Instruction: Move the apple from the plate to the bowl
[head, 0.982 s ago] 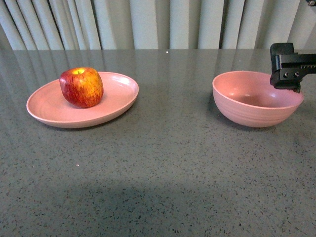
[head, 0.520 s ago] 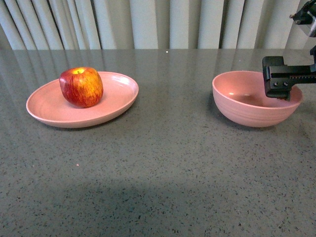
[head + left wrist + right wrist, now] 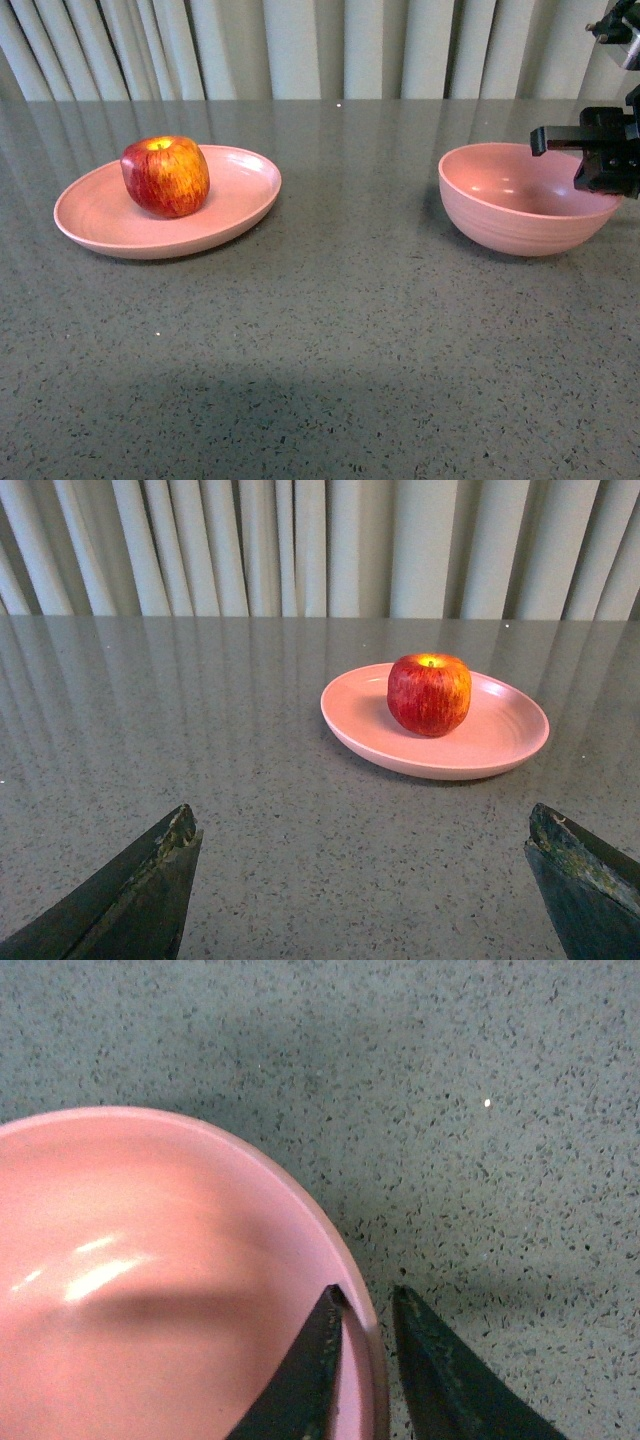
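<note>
The red apple (image 3: pixel 165 176) with yellow streaks sits on the shallow pink plate (image 3: pixel 235 205) at the left of the table. It also shows in the left wrist view (image 3: pixel 429 693), on the plate (image 3: pixel 500 745). The deep pink bowl (image 3: pixel 520 210) stands at the right. My right gripper (image 3: pixel 605 178) is shut on the bowl's right rim; in the right wrist view (image 3: pixel 365 1300) one finger is inside the bowl (image 3: pixel 150 1290) and one outside. My left gripper (image 3: pixel 365 825) is open and empty, well short of the plate, and is not in the front view.
The grey speckled table (image 3: pixel 340 340) stretches between plate and bowl. Pale vertical curtains (image 3: pixel 300 45) hang behind its far edge.
My right gripper has shifted right and closed on the bowl's rim. The bowl has slid slightly right. Apple and plate have not moved.
</note>
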### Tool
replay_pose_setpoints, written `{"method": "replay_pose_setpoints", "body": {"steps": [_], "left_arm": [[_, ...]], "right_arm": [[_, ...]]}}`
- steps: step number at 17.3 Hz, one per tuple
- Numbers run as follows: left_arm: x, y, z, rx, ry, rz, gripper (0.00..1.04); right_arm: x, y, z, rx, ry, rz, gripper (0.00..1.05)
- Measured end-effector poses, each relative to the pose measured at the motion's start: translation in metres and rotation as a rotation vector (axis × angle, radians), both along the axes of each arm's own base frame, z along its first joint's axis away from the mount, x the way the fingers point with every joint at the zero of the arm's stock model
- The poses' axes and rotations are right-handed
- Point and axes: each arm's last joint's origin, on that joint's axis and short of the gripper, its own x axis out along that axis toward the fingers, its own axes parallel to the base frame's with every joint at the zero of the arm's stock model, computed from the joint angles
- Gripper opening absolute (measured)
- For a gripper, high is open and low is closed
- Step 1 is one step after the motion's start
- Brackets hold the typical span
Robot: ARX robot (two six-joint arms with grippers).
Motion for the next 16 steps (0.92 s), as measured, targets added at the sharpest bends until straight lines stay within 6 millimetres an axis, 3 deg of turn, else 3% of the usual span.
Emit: {"method": "replay_pose_setpoints", "body": {"steps": [1,2,7,12,14,16], "left_arm": [[0.0,0.0,0.0,0.0,0.0,0.0,0.98],[0.0,0.0,0.0,0.0,0.0,0.0,0.98],[0.0,0.0,0.0,0.0,0.0,0.0,0.98],[0.0,0.0,0.0,0.0,0.0,0.0,0.98],[0.0,0.0,0.0,0.0,0.0,0.0,0.98],[0.0,0.0,0.0,0.0,0.0,0.0,0.98]], "right_arm": [[0.0,0.0,0.001,0.012,-0.001,-0.001,0.06],[0.002,0.0,0.004,0.026,-0.011,-0.003,0.02],[-0.003,-0.004,0.012,0.066,-0.006,0.001,0.02],[-0.01,-0.003,0.061,0.153,-0.086,0.049,0.02],[-0.011,0.006,0.071,0.172,-0.098,0.075,0.02],[-0.015,0.032,0.07,0.189,-0.077,0.138,0.02]]}}
